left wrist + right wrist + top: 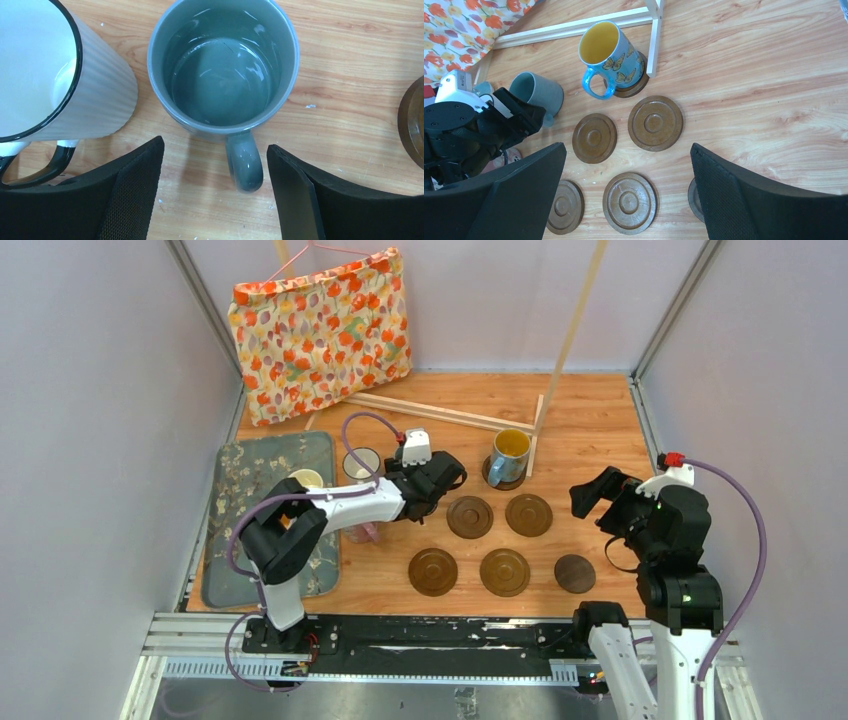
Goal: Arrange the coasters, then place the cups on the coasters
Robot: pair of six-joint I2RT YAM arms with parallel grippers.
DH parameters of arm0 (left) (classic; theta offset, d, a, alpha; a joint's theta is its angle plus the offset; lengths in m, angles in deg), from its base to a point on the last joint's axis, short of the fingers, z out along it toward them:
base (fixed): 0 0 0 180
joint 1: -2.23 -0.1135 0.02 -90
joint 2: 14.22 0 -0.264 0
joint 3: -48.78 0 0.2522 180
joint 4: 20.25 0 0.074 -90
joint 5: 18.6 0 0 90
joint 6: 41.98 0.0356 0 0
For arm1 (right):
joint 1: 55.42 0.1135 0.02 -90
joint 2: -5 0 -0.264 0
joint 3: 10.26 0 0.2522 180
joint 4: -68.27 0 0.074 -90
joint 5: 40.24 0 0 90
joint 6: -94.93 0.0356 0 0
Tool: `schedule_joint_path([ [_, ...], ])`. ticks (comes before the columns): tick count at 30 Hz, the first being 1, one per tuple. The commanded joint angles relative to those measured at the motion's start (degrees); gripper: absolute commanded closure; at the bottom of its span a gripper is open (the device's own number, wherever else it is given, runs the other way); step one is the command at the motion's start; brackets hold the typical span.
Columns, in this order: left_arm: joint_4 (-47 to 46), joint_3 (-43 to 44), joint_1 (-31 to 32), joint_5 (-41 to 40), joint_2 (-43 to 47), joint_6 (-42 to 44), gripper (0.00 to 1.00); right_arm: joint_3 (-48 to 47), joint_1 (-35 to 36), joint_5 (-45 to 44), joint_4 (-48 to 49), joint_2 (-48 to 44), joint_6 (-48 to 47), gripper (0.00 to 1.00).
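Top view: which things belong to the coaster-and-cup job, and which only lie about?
Job: round dark-brown grooved coasters; blue butterfly mug with yellow inside; grey-blue ceramic mug; white ribbed mug with dark rim.
Lying about: orange floral fabric bag; grey floral rectangular mat; pale wooden frame.

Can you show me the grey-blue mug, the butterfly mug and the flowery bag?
grey-blue mug (222, 75), left wrist view, inside bottom.
butterfly mug (624, 60), right wrist view, painted outer wall.
flowery bag (320, 335), top view, middle of fabric.
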Motion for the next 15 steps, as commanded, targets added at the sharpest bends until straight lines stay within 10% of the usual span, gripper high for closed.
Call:
schedule_joint_path([
  [1, -1.0, -0.3, -1.0, -2.1, -0.4, -2.0, 0.20, -0.6, 0.9, 0.8, 0.0, -0.5, -0.5, 0.00],
  [15, -7.7, -4.6, -2.8, 1.7, -0.1, 2.2, 0.45, 0.3, 0.8, 0.8, 0.3, -0.8, -0.2, 0.00],
])
